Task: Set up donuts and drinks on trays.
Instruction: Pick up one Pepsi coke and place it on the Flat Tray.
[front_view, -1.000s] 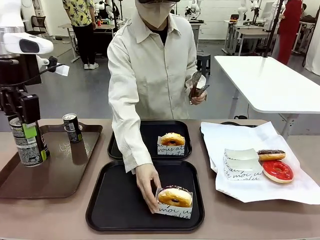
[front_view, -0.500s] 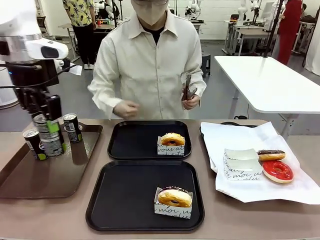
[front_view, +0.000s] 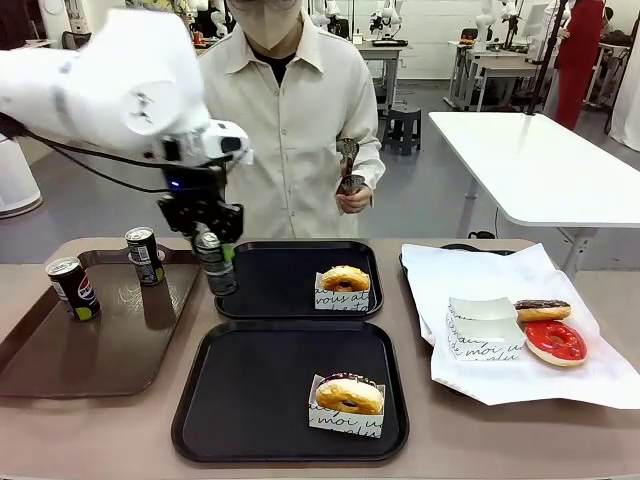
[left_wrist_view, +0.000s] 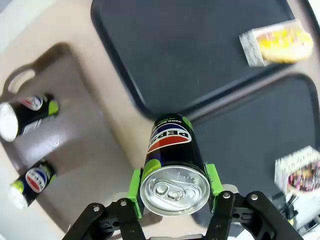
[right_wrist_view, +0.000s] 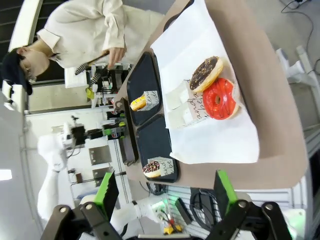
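Trays (front_view: 250, 400) each hold one sleeved donut (front_view: 349, 392); brown tray (front_view: 100, 350) holds two cans (front_view: 75, 288).

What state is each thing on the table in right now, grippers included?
Left gripper: shut on the held can.
Held can: upright, in the air beside the far tray's left rim.
Right gripper: open, empty.
Spare cans: both upright on the brown tray.
Far tray: holds one sleeved donut.
Near tray: holds one sleeved chocolate donut.
Red donut: unsleeved, on the white paper.
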